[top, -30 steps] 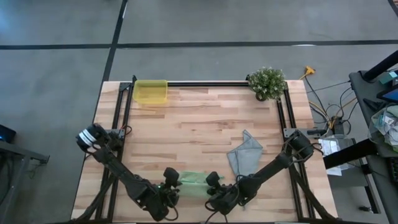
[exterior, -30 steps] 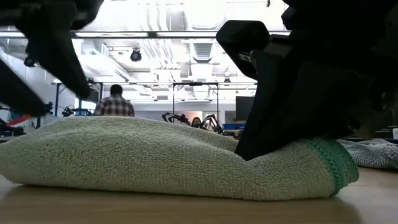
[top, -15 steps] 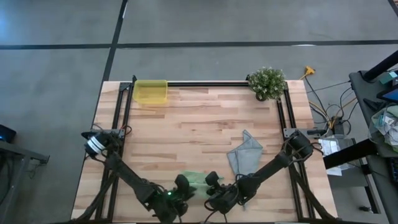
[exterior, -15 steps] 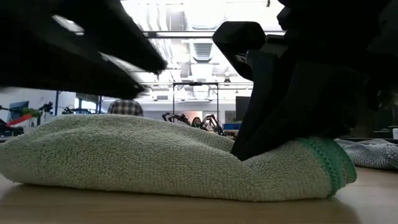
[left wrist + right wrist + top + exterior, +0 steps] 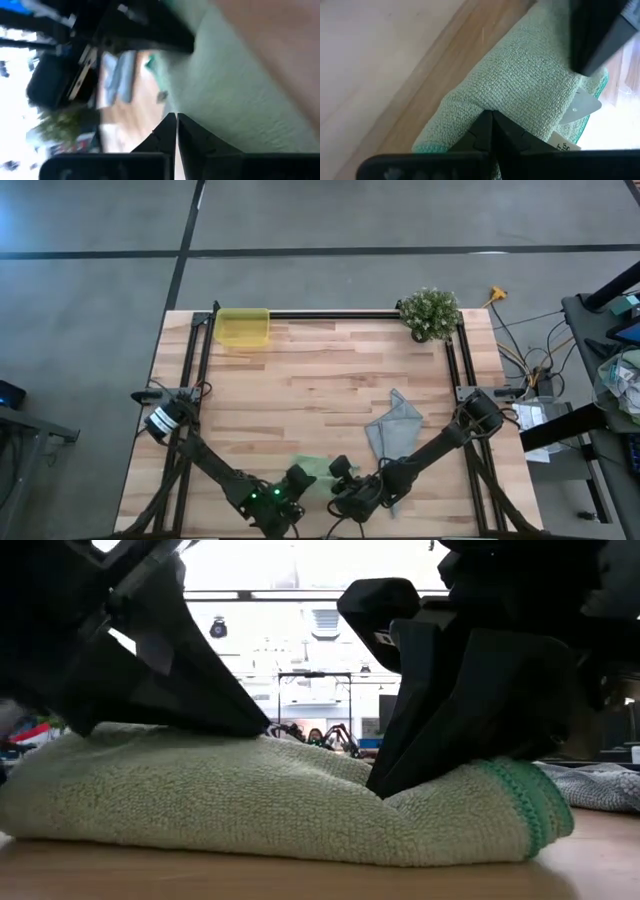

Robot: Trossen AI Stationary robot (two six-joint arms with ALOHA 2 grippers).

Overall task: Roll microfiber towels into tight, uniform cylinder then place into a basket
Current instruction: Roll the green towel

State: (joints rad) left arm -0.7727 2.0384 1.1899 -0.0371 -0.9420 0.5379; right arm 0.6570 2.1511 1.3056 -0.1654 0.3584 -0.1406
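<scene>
green towel (image 5: 270, 805): a flattened, partly rolled bundle at the near edge of the worktop (image 5: 330, 390), between the two arms; its white tag (image 5: 581, 106) shows at one end.
long axis: runs side to side across the near edge, so one arm sits at each end of it.
left jaws (image 5: 295, 485): clenched, tips at the top of the roll, near its middle; whether cloth is pinched between them I cannot tell.
right jaws (image 5: 342, 477): clenched, tips dug into the right end, denting the cloth just inside the darker green hem.
nearer arm: neither; both are at the towel.
coming move, my guess: roll both ends together across the axis, away from the near edge.
basket (image 5: 242, 327): far left corner, well apart from the roll; the left arm is on its side.
grey-blue towel (image 5: 392, 425): loose, beside the right arm.
</scene>
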